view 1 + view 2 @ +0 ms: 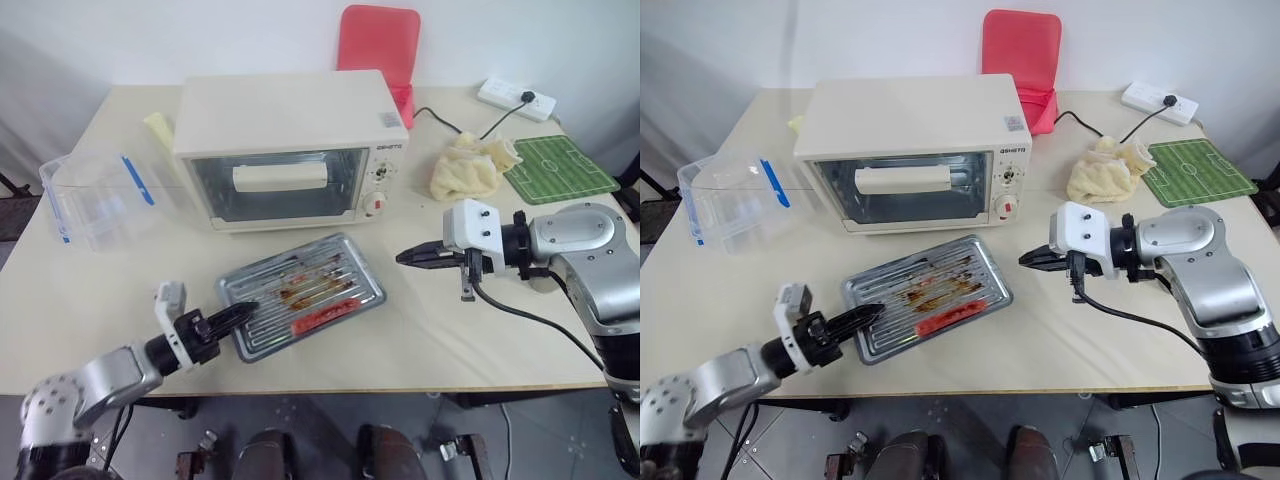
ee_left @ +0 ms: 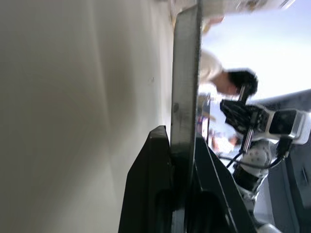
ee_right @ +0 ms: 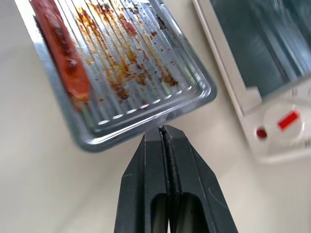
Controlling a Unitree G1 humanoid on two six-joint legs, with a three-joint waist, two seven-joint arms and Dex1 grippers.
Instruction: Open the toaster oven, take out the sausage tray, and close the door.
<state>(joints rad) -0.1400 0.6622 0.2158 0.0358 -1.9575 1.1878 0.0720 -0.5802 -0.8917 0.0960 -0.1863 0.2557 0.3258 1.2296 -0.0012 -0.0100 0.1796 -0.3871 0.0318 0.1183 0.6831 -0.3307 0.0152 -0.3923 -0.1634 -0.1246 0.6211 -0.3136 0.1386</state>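
The cream toaster oven (image 1: 290, 120) stands at the back of the table, its glass door (image 1: 275, 185) shut with the bar handle across it. In front of it the silvery ribbed sausage tray (image 1: 300, 295) lies on the table, brown grease marks and a red sausage (image 1: 325, 315) on it. My left gripper (image 1: 240, 313) is shut on the tray's near-left rim; the left wrist view shows the rim (image 2: 184, 97) clamped between the fingers. My right gripper (image 1: 405, 257) hovers shut and empty just right of the tray, pointing at its corner (image 3: 160, 119).
A clear plastic box with a blue strip (image 1: 95, 195) sits left of the oven. A red container (image 1: 380, 45) stands behind the oven. A crumpled cloth (image 1: 470, 165), a green pitch mat (image 1: 558, 168) and a power strip (image 1: 515, 98) lie at the right.
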